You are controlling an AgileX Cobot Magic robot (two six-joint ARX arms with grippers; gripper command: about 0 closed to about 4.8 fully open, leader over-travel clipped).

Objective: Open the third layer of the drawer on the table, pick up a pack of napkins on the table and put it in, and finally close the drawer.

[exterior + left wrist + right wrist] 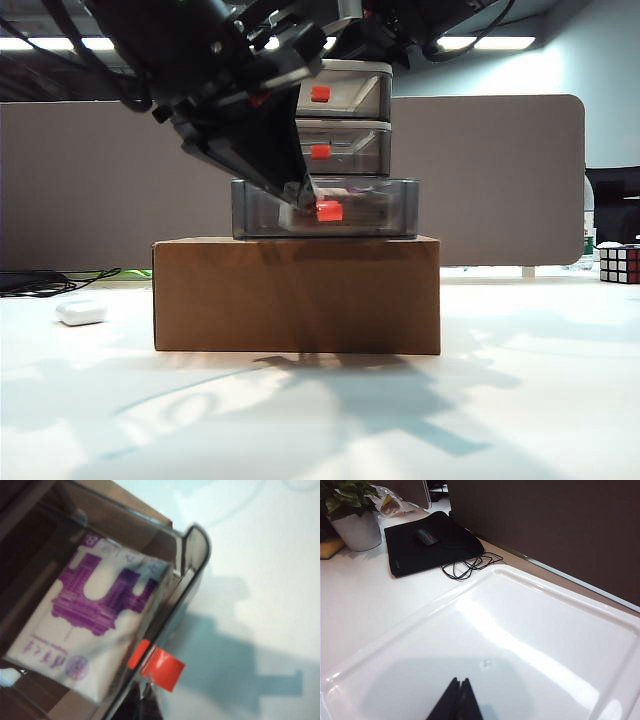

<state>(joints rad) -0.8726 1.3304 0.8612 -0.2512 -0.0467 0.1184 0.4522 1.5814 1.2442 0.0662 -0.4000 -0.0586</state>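
Exterior view, left to right: small white rounded case (pixel 81 313) lies on the table (pixel 520 400) near its left edge. Brown cardboard box (pixel 296 294) stands mid-table and carries the drawer (pixel 345 150) on its top. The third layer (pixel 380 208) is pulled out past the two drawers above. Left gripper (pixel 301 193) comes down from upper left, fingers closed, tips at the lowest red-orange handle (pixel 329 211); contact cannot be told. A colour cube (pixel 619 264) sits at the far right edge.

Left wrist view: the pack of napkins (pixel 95 620) lies flat inside the open third layer, purple print up, against the front wall.

Right wrist view: right gripper (pixel 458 700), fingers pressed shut and empty, hovers over the top of the white drawer frame (pixel 545 645).
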